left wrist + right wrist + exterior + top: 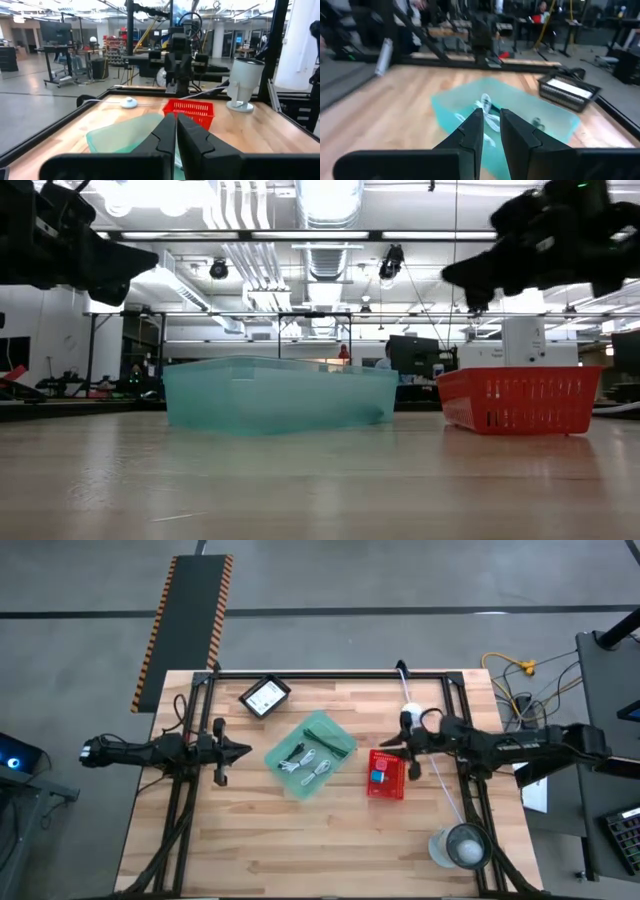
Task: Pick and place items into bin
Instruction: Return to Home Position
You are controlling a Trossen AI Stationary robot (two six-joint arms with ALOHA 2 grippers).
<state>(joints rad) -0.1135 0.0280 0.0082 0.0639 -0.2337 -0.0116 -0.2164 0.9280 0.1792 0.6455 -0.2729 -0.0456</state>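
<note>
Fingers of the left gripper (243, 750) are pressed together and empty. It is held high above the table (250, 840), just left of the green bin (336, 732), and points straight at it across the table's width. Toward the far edge, nearer the left arm, the black bin (244, 698) holds a white box (267, 696). White cables (305, 762) lie inside the green bin, and a blue item (378, 777) sits in the red bin (373, 791) just to its right. The right gripper (392, 745) hangs over the red bin's far right corner, its fingers a narrow gap apart and holding nothing. No loose item shows, so each arm probably only needs to pull back outward, away from the bins between them.
</note>
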